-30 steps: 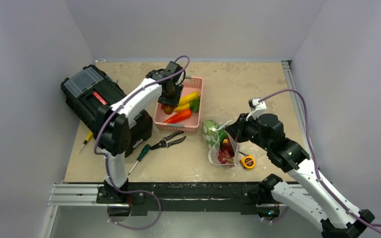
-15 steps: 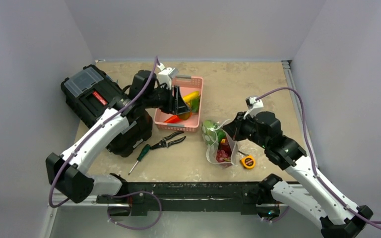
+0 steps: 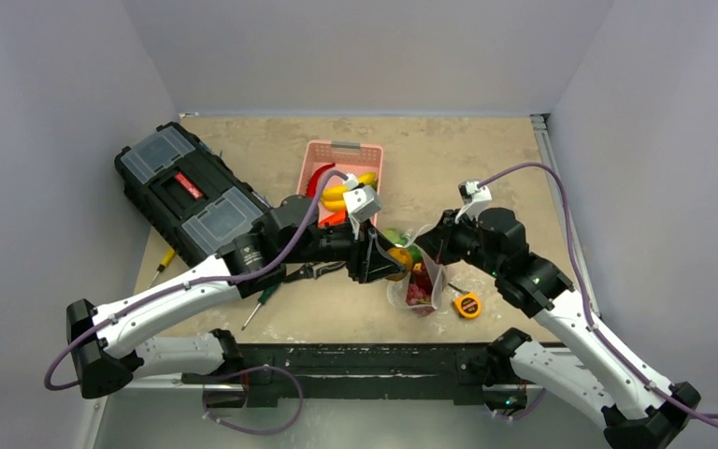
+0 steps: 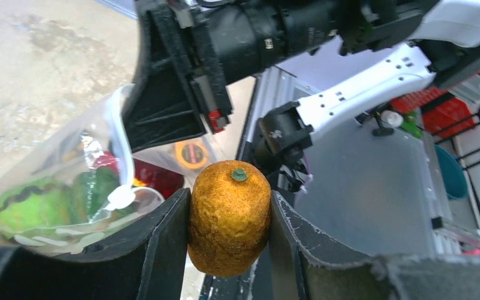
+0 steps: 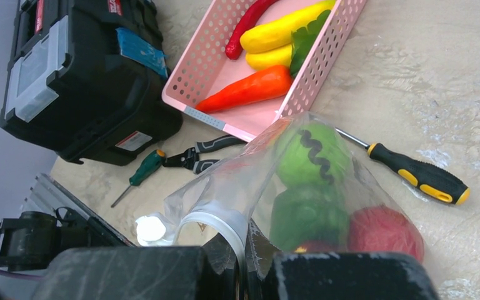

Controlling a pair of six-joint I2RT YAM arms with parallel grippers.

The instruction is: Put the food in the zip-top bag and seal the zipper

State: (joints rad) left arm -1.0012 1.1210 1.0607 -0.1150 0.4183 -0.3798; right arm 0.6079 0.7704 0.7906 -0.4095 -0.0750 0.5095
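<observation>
Beige table [image 3: 486, 159], grey walls on three sides. My left hand [image 4: 229, 195] is clamped on a small orange fruit [image 4: 229, 228], one finger on each side, green stem dot facing the camera. From above, the fruit hangs just beside the mouth of the bag [image 3: 409, 285].

The bag sits near the middle of the table, just in front of the pink basket [image 3: 375, 159], with a yellow tape measure [image 3: 466, 305] beside it. My right hand [image 5: 244, 265] is closed, pinching the bag's rim and holding the mouth up. Zipper strip [image 5: 225, 224] curls open, not pressed together. Already in the bag: a green ball with a black wavy line [image 5: 312, 153], another green piece [image 5: 306, 215] and a red piece [image 5: 384, 231].

In the basket: carrot [image 5: 250, 87], red chili [image 5: 244, 28], two yellow pieces, one green leaf.

A black toolbox [image 3: 187, 192] sits on the left side of the table. Pliers [image 5: 197, 159] and a green screwdriver [image 5: 140, 175] lie in front of it. A yellow-and-black screwdriver [image 5: 419, 178] lies behind the bag.
</observation>
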